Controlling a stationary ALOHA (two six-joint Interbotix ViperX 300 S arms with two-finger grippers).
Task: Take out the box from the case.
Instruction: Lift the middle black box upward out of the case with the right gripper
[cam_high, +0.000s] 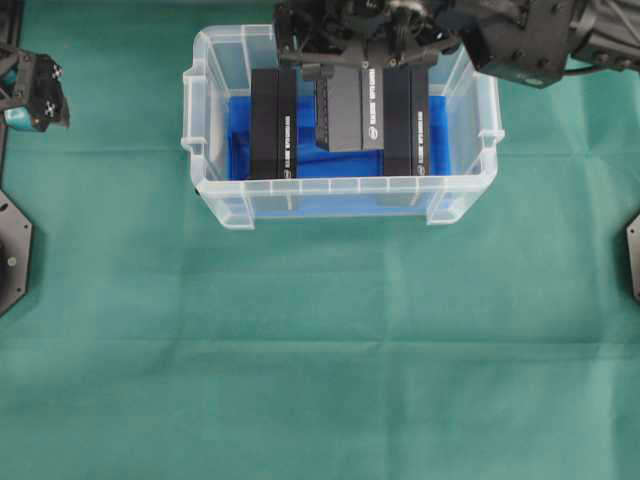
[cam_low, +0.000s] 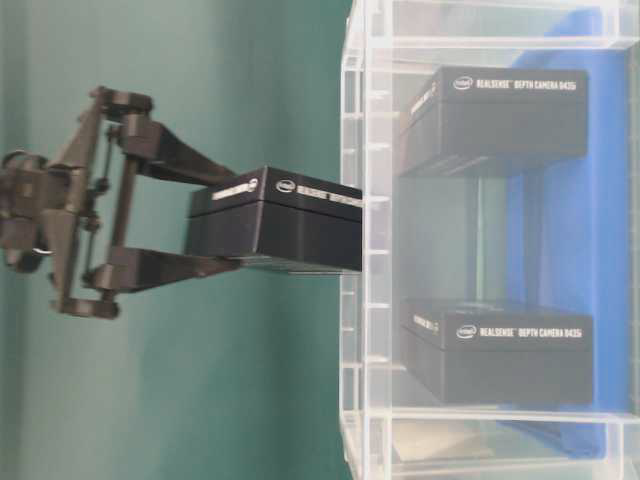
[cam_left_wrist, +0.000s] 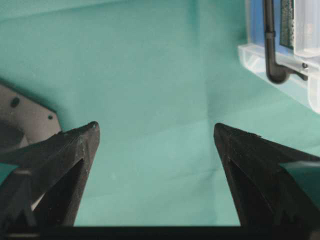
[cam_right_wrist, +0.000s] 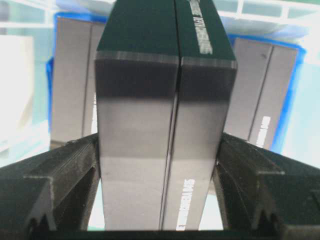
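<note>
- Box (cam_right_wrist: 165, 140), black with white lettering on its side, sits clamped between the two fingers of the right gripper (cam_right_wrist: 160, 185), one finger pressed against each long side.
- From the table-level view the held box (cam_low: 275, 218) is mostly outside the case (cam_low: 365, 240), with only its far end level with the clear ribbed rim.
- From overhead it (cam_high: 350, 110) hangs over the middle of the case (cam_high: 215, 190), tilted, between two other black boxes.
- Those two boxes, the left one (cam_high: 272, 125) and the right one (cam_high: 405, 125), stand on the blue lining (cam_high: 335, 165) at the bottom of the case, well apart from each other.
- The case rests on the green cloth (cam_high: 320, 350) covering the table.
- The left gripper (cam_left_wrist: 156, 137) hovers over bare cloth off to the case's left, fingers spread wide with nothing between them.
- A corner of the case (cam_left_wrist: 260, 57) shows at the upper right of the left wrist view.
</note>
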